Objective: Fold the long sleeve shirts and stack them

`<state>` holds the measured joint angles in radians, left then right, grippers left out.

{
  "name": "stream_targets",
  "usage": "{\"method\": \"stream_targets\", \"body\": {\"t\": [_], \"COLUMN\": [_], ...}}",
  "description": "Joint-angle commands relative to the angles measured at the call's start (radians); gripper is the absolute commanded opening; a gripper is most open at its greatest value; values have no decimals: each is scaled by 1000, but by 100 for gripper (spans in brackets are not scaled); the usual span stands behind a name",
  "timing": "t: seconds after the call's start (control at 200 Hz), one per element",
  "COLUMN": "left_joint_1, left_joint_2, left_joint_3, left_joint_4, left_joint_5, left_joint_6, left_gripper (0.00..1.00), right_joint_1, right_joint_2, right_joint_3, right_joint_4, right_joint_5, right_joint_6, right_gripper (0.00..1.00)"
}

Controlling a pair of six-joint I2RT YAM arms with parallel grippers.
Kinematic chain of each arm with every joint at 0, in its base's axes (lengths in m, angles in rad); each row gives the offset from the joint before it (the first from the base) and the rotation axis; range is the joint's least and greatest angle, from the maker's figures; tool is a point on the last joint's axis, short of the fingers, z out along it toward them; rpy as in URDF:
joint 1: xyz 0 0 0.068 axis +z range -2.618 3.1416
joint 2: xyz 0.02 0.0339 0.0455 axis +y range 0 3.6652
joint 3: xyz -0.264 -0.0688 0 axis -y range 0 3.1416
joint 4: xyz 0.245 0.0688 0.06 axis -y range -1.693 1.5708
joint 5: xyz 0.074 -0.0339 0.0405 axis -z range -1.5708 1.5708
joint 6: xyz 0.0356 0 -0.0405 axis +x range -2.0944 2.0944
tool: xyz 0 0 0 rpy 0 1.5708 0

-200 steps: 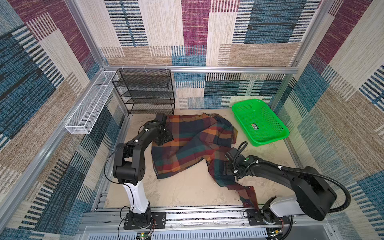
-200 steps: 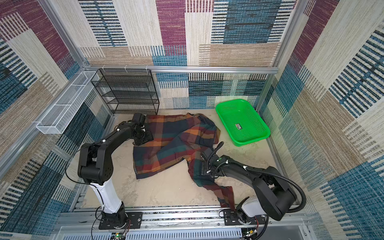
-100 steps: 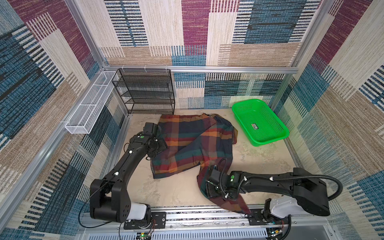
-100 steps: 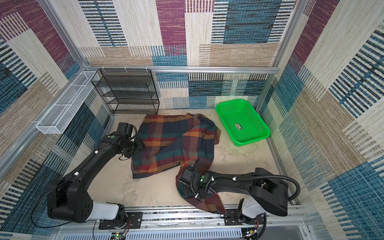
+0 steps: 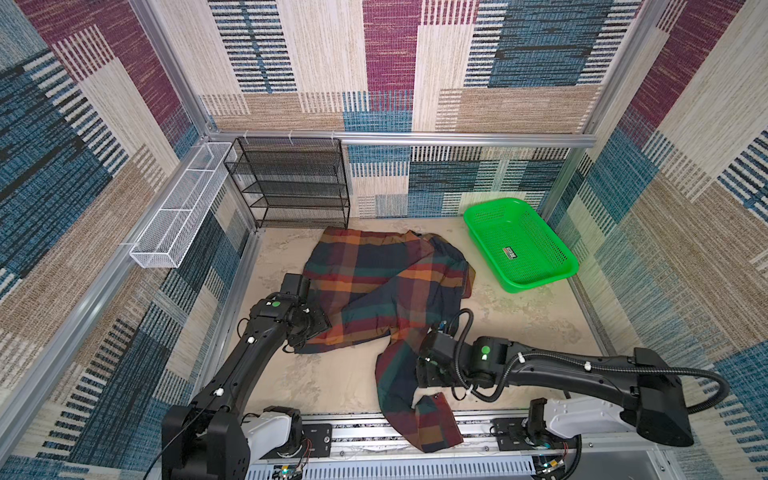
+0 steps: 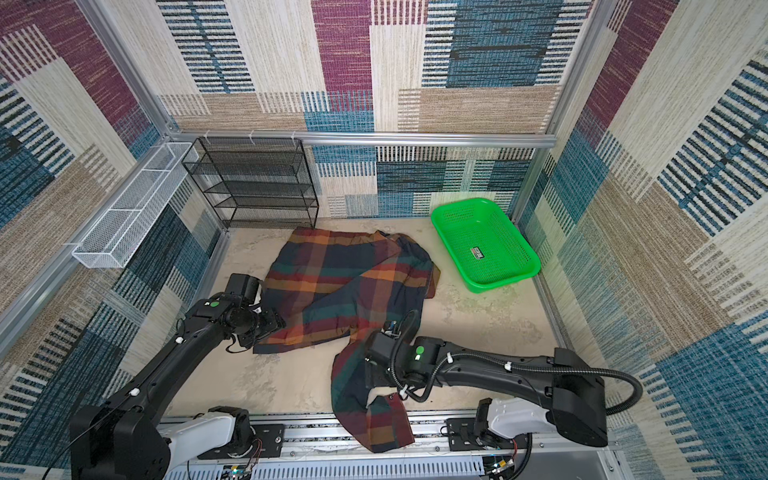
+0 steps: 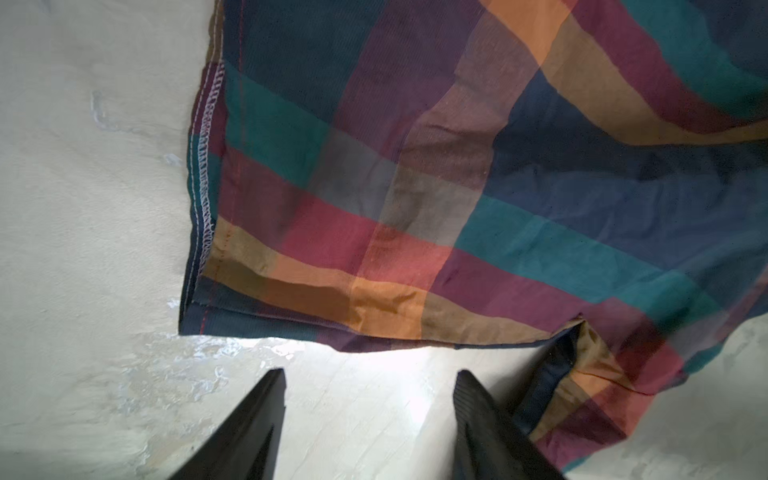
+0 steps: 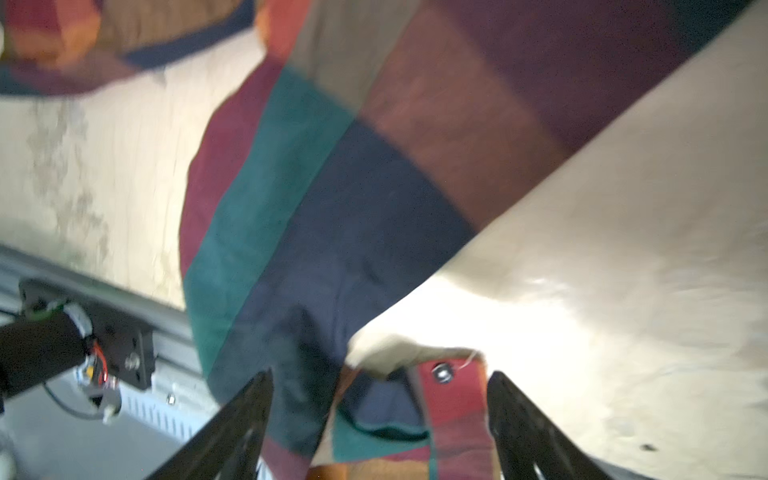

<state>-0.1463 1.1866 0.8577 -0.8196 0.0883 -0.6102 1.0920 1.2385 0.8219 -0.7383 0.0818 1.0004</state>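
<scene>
right hand (image 8: pixel 380 374) at shirt (image 5: pixel 374 282), sleeve (image 5: pixel 395 382) frontward

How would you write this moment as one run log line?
large navy-green-maroon-orange plaid fabric shirt: crumpled, unfolded | left claw: open, empty, beside shirt | right claw: open over sleeve cuff

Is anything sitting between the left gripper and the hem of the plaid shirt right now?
Nothing visible. The open left gripper faces the hem of the plaid shirt across a bare strip of table, with no object between them.

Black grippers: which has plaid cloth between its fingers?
The right gripper: the plaid shirt's cuff lies between its open fingers; the left gripper frames bare tabletop.
</scene>
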Motion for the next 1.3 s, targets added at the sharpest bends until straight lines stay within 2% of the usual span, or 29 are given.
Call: {"method": "stream_targets", "body": {"t": [0.0,0.06,0.14,0.225,0.366,0.496,0.576,0.661,0.801,0.966,1.147,1.297], "left_joint_1": [1,1,1,2,2,4,7,8,15,28,27,19], "left_joint_2": [19,33,48,58,98,164,190,185,176,227,340,457], "left_joint_3": [-20,-35,-59,-88,-94,-93,-100,-121,-110,-1,214,387], "left_joint_4": [15,27,48,90,166,193,200,214,207,202,168,176], "left_joint_5": [13,17,25,26,59,43,62,58,45,64,82,97], "left_joint_6": [-7,-9,-6,-31,-73,-75,-82,-93,-97,-88,-81,-92], "left_gripper": [68,67,66,66,64,62,61,61,62,64,64,64], "right_joint_1": [-146,-216,-255,-270,-286,-313,-312,-313,-286,-245,-136,-148], "right_joint_2": [-40,-3,68,128,228,375,409,365,205,38,-79,-130], "right_joint_3": [-34,-41,-36,-8,56,64,27,-65,-227,-354,-353,-178], "right_joint_4": [16,57,135,230,332,358,349,360,315,221,50,-62], "right_joint_5": [46,52,43,1,18,23,35,1,-43,-91,-78,19], "right_joint_6": [-159,-214,-266,-310,-368,-356,-314,-268,-196,-139,-63,-120], "right_gripper": [82,81,77,74,68,63,61,61,61,61,64,73]}}
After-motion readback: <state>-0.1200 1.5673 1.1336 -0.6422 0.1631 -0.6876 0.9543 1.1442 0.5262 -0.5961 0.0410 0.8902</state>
